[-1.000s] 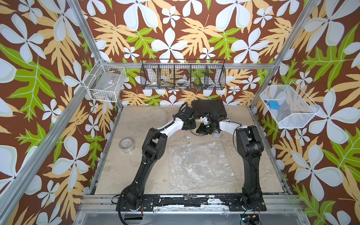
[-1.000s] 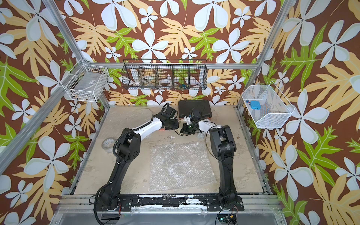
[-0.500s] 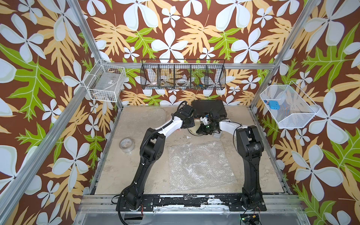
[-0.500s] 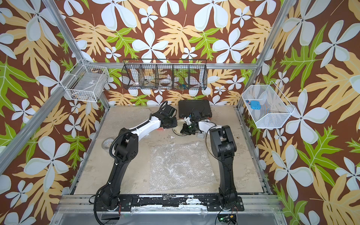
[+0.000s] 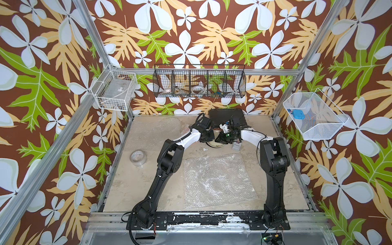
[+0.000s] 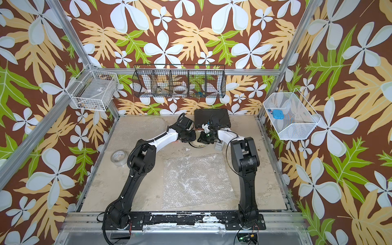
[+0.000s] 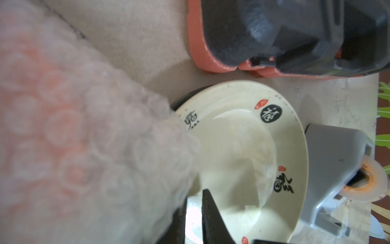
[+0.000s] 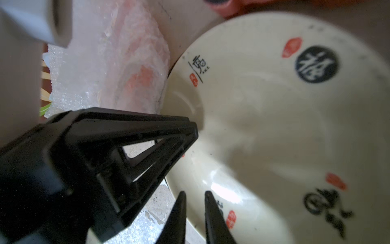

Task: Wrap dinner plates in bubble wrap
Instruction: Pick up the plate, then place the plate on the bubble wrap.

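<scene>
The cream plate [image 8: 263, 126], marked with dark brush characters and small red seals, sits at the 12 o'clock side of the counter [image 5: 127, 180]. It is nested on a black plate [image 7: 183, 96], of which only a dark arc of rim shows. My left hand [image 8: 192, 137] comes in from the plate's 9 o'clock with its jaws nearly together at the rim, and I cannot tell whether they actually pinch it. My right hand [image 8: 195, 196] hangs over the rim on the 3 o'clock side, jaws slightly parted, holding nothing.

Just beside the stack, on its 9-to-10 o'clock side, lies a bubble-wrap bundle [image 7: 73, 147] with orange showing through, probably the orange plate already wrapped. The flat bubble wrap sheet [image 5: 216, 180] lies at 6 o'clock of the stack, apart from it. A grey tape dispenser [image 5: 236, 146] stands at the stack's 4 o'clock.

I judge the plate to be glazed ceramic: stiff, fairly heavy, slick and brittle. The rim is the only place to take it, with one finger on top and one slipped into the thin gap above the black plate. It needs a deep bite, since a shallow pinch on glaze would likely slide. A hand at each side should keep it level. The sheet looks light and floppy and may shift when the plate lands
</scene>
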You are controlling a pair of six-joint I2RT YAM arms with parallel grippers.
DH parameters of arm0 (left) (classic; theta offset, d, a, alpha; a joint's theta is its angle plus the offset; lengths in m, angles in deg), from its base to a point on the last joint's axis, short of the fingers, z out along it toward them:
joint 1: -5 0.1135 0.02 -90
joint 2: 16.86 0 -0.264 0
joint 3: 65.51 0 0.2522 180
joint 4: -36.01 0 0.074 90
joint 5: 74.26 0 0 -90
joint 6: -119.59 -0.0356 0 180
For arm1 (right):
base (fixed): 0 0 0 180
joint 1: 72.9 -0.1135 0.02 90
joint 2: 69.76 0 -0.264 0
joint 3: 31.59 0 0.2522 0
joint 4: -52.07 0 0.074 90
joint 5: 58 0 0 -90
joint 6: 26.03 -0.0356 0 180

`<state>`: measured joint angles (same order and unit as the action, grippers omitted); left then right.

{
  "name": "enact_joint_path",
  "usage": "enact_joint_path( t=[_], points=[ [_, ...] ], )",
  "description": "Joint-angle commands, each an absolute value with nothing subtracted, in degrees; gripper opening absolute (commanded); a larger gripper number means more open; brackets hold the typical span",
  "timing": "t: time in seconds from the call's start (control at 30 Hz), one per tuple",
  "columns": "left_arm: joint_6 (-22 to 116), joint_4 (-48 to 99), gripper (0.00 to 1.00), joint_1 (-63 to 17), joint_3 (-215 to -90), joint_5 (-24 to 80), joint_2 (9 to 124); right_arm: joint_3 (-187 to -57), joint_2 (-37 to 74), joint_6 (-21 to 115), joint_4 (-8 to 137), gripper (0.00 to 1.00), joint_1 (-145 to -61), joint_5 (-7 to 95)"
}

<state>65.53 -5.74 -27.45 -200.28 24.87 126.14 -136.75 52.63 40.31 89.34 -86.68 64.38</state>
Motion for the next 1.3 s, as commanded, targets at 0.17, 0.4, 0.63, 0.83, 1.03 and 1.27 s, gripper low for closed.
enact_joint_path(
  t=[0.17,0.4,0.63,0.83,1.03,1.27],
  points=[
    [65.11,-10.68,0.18,-27.52,-200.09,24.62,127.63,-136.87,50.34,39.15,89.36,0.36,-80.06,61.10],
    [65.01,-11.15,0.18,-27.45,-200.12,24.46,127.90,-138.17,54.63,39.36,89.60,0.41,-79.76,62.90],
    [65.23,-11.07,0.18,-27.49,-200.25,24.97,127.91,-137.81,55.64,38.79,88.25,0.23,-79.85,64.81],
    [65.05,-10.27,0.19,-27.47,-199.42,25.14,122.93,-137.41,52.04,39.36,89.83,0.05,-79.84,62.41],
    [64.88,-11.55,0.21,-27.50,-199.26,25.10,111.54,-133.84,44.28,39.18,90.92,0.00,-79.78,60.72],
    [64.19,-10.26,0.22,-28.12,-180.49,26.06,93.59,-115.34,26.05,37.64,89.36,0.00,-79.89,61.22]
  ],
)
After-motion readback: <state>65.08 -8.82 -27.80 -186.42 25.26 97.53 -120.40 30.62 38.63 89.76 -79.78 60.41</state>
